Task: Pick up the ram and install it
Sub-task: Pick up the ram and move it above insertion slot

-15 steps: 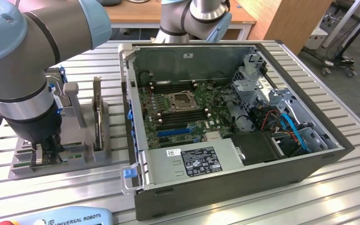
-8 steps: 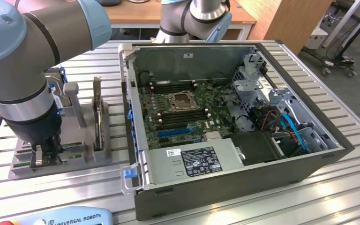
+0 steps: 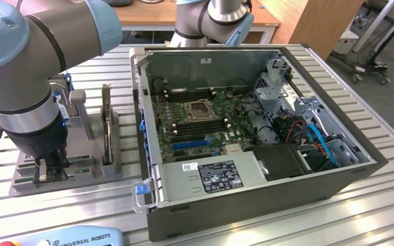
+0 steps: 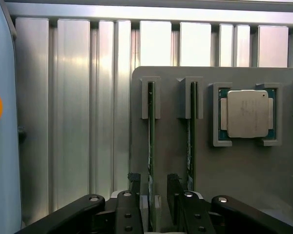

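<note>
Two fingers (image 4: pixel 174 187) of the gripper (image 4: pixel 153 187) spread wide, straddling the ram (image 4: pixel 150 146): stick sits btwn the pads w/ a gap showing each side, so nothing pinched and no contact I can confirm. Ram stands on edge in a slot of the grey fixture (image 4: pixel 171 146), far end captured by a small bracket (image 4: pixel 144 100); my read: kept upright so both long faces are exposed for a side pinch. 2nd ram stick (image 4: pixel 191 136) just outside one finger, parallel, same kind of slot. Further out on the same fixture, CPU (image 4: pixel 247 113) lies flat in its own pocket. Beyond that, slotted alu table (image 4: pixel 73 122). Exterior view: gripper is down at the fixture, PC case (image 3: pixel 252 210) well apart from it on that view's right, side open, motherboard (image 3: pixel 166 110) exposed. Ram not lifted, install not done.
</note>
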Available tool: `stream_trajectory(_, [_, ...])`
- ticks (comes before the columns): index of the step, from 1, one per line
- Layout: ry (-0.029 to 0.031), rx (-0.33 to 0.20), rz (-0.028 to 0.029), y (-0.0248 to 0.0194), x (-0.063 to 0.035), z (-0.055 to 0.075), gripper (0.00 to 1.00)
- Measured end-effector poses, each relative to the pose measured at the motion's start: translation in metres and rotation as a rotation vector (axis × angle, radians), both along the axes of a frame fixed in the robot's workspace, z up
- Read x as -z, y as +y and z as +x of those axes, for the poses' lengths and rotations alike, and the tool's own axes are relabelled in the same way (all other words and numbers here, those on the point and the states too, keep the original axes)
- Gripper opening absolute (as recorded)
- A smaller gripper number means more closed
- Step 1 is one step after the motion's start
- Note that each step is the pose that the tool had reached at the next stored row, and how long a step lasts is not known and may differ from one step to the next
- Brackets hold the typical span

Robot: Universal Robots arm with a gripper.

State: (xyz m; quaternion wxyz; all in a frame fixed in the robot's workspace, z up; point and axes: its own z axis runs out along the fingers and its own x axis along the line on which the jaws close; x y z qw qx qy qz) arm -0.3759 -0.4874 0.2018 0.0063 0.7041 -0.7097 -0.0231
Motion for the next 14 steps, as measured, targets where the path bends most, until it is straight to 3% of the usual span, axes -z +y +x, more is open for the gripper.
stream_trajectory(9, [-0.0001, 0.000, 0.0000, 0.0000, 0.0001, 0.0000, 0.36])
stream_trajectory(11, [-0.0001, 0.000, 0.0000, 0.0000, 0.0001, 0.0000, 0.35])
stream_trajectory(12, [-0.0001, 0.000, 0.0001, 0.0000, 0.0001, 0.0000, 0.27])
stream_trajectory(14, [-0.0001, 0.000, 0.0000, 0.0000, 0.0001, 0.0000, 0.27])
